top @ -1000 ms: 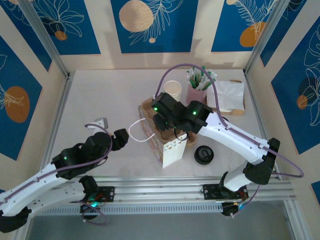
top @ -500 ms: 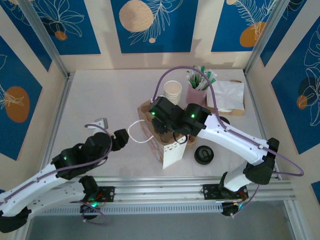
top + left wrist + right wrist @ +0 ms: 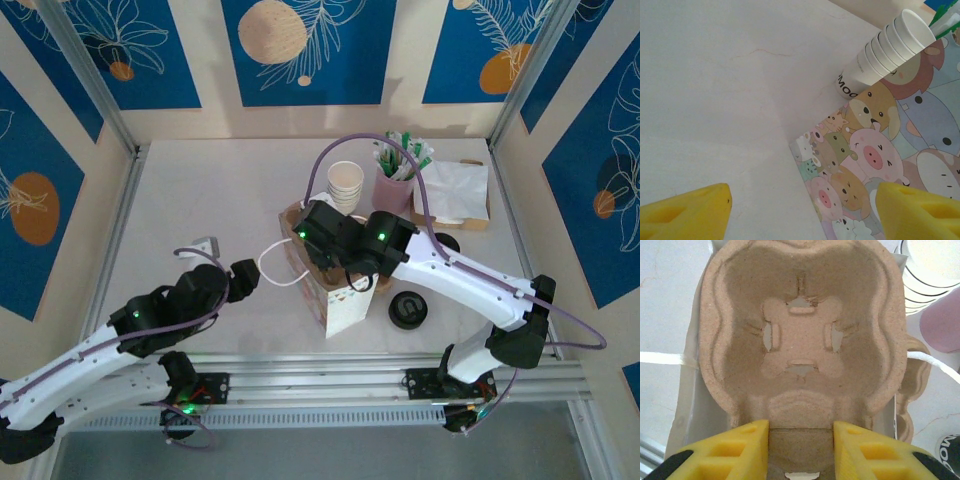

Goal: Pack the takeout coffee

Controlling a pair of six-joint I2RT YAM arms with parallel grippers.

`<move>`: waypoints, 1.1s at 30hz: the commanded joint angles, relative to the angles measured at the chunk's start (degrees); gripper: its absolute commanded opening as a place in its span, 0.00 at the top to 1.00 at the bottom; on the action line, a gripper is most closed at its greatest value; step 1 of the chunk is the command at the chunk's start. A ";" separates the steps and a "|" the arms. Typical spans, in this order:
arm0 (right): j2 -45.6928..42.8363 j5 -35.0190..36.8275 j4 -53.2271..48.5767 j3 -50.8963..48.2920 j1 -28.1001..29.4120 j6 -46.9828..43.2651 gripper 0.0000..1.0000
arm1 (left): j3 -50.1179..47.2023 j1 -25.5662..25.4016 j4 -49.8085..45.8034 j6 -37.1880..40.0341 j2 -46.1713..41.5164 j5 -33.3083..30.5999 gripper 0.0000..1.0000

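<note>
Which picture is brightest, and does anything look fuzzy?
Left wrist view: brightest, the table looks washed out; the yellow fingers are fuzzy, the bag's animals sharp. Right wrist view: cardboard tray sharp, its hollows shadowed. Top view: even light, soft shadows.

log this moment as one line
left gripper: open, beside paper bag | right gripper: shut on cup carrier at bag mouth | cup stack: on table

The paper bag (image 3: 875, 150) carries a print of cartoon pigs, bears and dogs in pink, brown, green and grey-blue. The stacked cups (image 3: 885, 55) are white, the pulp tray (image 3: 800, 340) tan-brown, the right hand (image 3: 800, 452) padded in yellow, the worktop (image 3: 200, 200) off-white.
</note>
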 commanded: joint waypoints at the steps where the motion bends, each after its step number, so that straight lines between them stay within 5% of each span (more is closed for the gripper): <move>1: 0.93 2.78 -2.56 0.44 1.20 0.16 0.64 | -0.33 -0.27 -1.86 -1.62 -0.12 -0.33 0.24; 8: 1.46 7.78 -1.74 2.16 2.89 -1.93 0.63 | -0.96 -0.27 -1.17 -1.96 0.30 1.45 0.25; 18: 0.79 4.07 4.21 0.09 2.15 -0.21 0.63 | -1.12 -0.27 0.79 -1.70 2.04 5.20 0.25; 33: 2.85 4.71 -0.58 0.50 3.68 9.00 0.64 | -1.31 -0.27 2.18 -1.35 2.55 7.46 0.25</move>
